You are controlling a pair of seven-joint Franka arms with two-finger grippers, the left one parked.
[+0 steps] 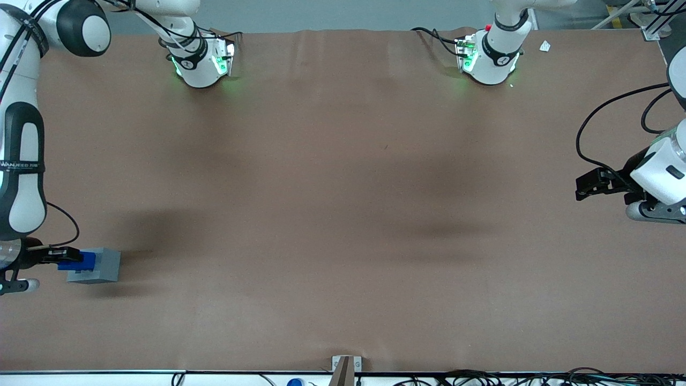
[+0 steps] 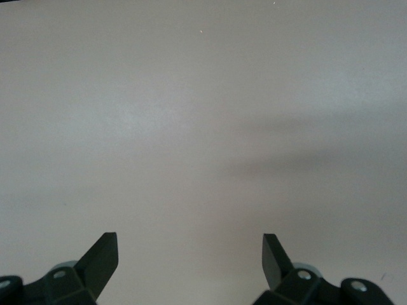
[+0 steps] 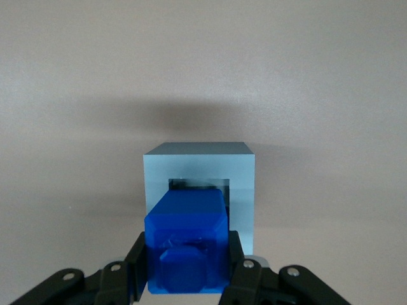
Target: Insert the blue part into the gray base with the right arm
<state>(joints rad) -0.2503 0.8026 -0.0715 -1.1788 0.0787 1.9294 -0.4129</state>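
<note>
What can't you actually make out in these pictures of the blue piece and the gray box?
- Right wrist view: the blue part, clamped in the claw, hides most of the gray base socket, so how deep it sits is unclear.
- Front view: the claw covers part of the blue part; the gray base socket is unseen.

Right arm (image 1: 21, 161): white jointed shell, black side panels, black band with white lettering, thin black cable looping near wrist. Gripper (image 1: 67, 257): slim, black; round screws on finger mounts.
</note>
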